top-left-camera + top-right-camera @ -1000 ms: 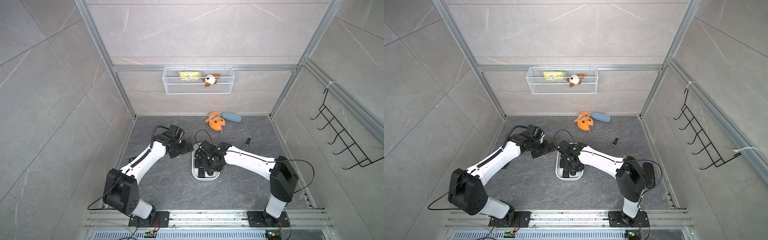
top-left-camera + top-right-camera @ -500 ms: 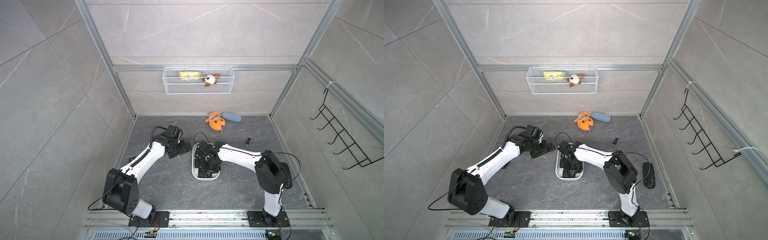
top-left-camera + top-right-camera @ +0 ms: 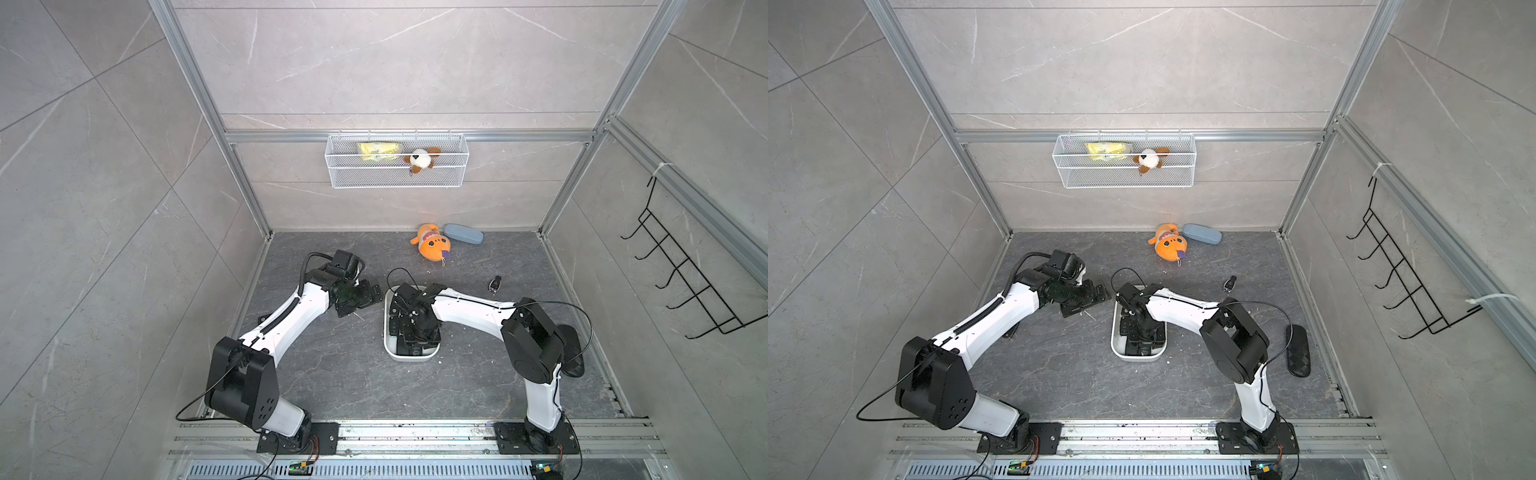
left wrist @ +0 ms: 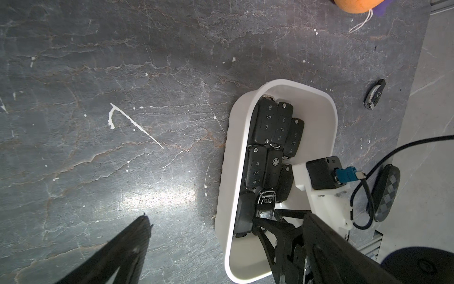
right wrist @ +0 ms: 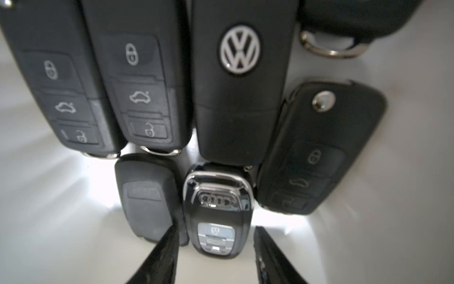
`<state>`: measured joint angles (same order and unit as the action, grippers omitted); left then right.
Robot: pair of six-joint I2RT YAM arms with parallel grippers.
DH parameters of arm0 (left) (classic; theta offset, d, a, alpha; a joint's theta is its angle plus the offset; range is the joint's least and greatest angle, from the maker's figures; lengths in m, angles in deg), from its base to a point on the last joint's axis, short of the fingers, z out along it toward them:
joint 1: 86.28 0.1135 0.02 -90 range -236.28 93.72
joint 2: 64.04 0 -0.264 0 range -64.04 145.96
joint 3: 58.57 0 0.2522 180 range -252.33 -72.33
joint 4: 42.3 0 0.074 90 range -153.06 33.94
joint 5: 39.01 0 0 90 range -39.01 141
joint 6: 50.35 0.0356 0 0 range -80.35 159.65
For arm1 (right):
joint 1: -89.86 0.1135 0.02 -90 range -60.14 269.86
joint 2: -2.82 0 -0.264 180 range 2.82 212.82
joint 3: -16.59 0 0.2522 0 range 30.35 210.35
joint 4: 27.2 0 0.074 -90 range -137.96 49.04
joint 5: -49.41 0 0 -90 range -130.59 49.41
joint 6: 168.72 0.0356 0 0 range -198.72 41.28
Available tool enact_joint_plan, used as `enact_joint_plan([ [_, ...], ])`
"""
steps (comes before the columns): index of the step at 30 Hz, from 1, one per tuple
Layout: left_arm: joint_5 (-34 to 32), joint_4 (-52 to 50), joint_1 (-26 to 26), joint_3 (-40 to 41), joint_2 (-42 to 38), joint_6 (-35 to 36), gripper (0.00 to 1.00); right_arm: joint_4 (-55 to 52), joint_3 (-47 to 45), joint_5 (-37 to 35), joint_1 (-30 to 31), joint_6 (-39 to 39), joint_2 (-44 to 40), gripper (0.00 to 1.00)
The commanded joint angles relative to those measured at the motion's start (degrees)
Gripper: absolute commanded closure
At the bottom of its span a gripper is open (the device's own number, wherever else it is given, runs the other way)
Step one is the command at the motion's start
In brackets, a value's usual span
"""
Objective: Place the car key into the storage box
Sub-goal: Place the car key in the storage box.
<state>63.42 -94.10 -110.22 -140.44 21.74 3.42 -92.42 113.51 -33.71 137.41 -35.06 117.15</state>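
Moved: since a second ago the right arm's elbow has folded in toward the box (image 3: 1138, 360), uncovering a dark oval thing (image 3: 1298, 351) on the floor beside that arm. The left arm has stayed put.
Top views: in both, the right wrist covers most of the box, so its contents cannot be read.
Left wrist view: the box (image 4: 319, 118) shows from the side, with keys packed along one wall and the right gripper reaching in from one short end.
Right wrist view: only here do the gaps beside the Audi key (image 5: 218, 209) show.
Right gripper (image 5: 215, 231): parted a little and gripping nothing. A sliver of white box floor shows between the key and each of the fingers (image 5: 159, 260).
Audi key: it lies flat on the box floor between the right fingers, badge end pointing away from the wrist.
Left gripper (image 3: 370, 298): spread wide and empty, held well above the floor, tips near the box's outer wall.
Keys in box: eight counted in the left wrist view and seven in the right wrist view. Whether more lie hidden cannot be told.
Floor key (image 3: 494, 285): one, outside the box, well apart from both grippers.
Boxes: one.
Arms: two.
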Motion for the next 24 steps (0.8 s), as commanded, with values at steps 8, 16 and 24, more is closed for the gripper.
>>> enact_joint_plan([
  [8, 1.64, 0.51, 0.39, 0.53, -2.95, 0.07, 0.0, 0.85, -0.78, -1.45, -0.18, -0.06, -2.82, 0.36],
  [16, 1.4, 0.38, 0.41, 0.88, -3.42, 0.02, 0.0, -1.19, 1.84, -5.95, -0.09, -1.2, -4.22, 0.42],
  [24, 1.27, 0.23, 0.42, 1.22, -3.69, -0.14, 0.0, 0.45, 4.96, -7.05, -0.44, -2.91, 0.07, 0.61],
])
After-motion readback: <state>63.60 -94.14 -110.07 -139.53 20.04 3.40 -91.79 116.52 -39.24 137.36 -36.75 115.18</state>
